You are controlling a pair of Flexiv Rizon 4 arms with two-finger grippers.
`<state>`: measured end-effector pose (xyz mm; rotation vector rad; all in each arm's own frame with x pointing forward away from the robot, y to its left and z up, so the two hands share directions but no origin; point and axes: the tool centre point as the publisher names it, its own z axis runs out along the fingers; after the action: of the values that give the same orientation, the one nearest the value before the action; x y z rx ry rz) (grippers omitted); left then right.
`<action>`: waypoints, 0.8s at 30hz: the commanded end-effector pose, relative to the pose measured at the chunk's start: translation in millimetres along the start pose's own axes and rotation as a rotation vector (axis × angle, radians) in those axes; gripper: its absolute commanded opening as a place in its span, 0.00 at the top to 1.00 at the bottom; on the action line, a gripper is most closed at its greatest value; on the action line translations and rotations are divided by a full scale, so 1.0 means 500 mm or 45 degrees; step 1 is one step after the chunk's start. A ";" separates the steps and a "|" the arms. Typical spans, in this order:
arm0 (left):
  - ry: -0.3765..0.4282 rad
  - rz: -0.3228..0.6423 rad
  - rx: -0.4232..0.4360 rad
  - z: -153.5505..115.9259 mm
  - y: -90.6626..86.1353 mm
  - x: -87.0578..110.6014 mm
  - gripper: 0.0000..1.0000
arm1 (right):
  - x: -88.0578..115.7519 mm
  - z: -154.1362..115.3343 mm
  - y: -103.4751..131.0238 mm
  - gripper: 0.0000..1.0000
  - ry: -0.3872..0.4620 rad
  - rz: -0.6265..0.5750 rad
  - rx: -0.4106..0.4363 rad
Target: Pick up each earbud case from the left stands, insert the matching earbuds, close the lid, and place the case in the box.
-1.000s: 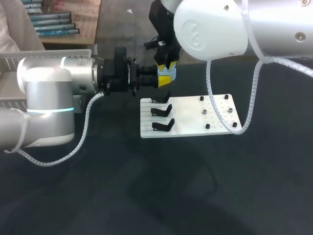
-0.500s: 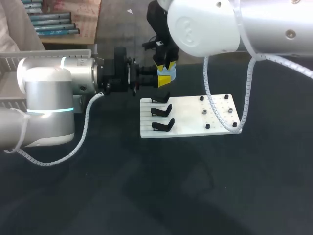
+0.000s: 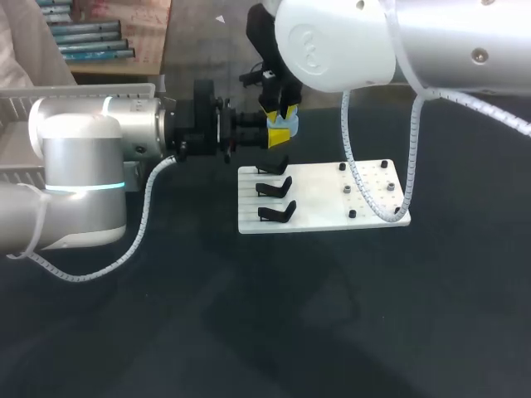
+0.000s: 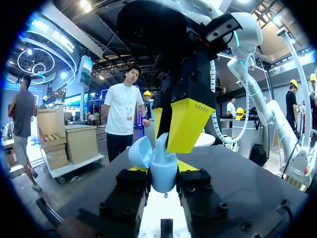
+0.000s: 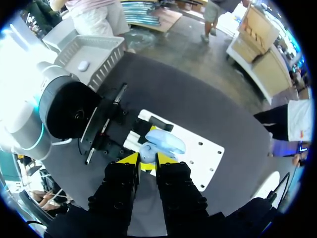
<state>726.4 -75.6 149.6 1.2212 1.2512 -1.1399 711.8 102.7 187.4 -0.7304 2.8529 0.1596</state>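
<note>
Aloft, a pale blue plastic earbud case [image 4: 163, 177], lid [image 4: 141, 151] open, is clamped by the left gripper [image 3: 279, 138]; the right gripper [image 5: 147, 161] above is nearly closed.

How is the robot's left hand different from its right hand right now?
The left hand reaches in sideways; the right hand points down from above. The left hand grips the pale blue open earbud case; the right hand is at its open top. Both have yellow tips and meet at the case.
</note>
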 end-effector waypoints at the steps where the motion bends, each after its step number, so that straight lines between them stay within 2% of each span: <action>1: -0.007 0.007 -0.010 0.002 -0.004 0.000 1.00 | -0.003 0.002 0.002 1.00 0.005 0.003 0.004; 5: -0.007 0.007 -0.010 0.002 -0.004 0.000 1.00 | -0.003 0.002 0.003 1.00 0.005 0.005 0.001; 7: -0.007 0.007 -0.010 0.002 -0.004 0.000 1.00 | -0.003 0.002 0.004 0.93 0.005 0.005 -0.001; 15: -0.007 0.007 -0.010 0.002 -0.004 0.000 1.00 | -0.003 0.002 0.004 0.89 0.005 0.005 0.001; 19: -0.007 0.007 -0.010 0.002 -0.004 0.000 1.00 | -0.002 0.003 0.004 0.80 0.008 0.005 0.001; 24: -0.007 0.007 -0.010 0.002 -0.004 0.000 1.00 | -0.001 0.003 0.003 0.75 0.010 0.009 0.001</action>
<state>726.4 -75.7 149.9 1.2212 1.2505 -1.1401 711.3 103.0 186.3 -0.7238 2.8607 0.1587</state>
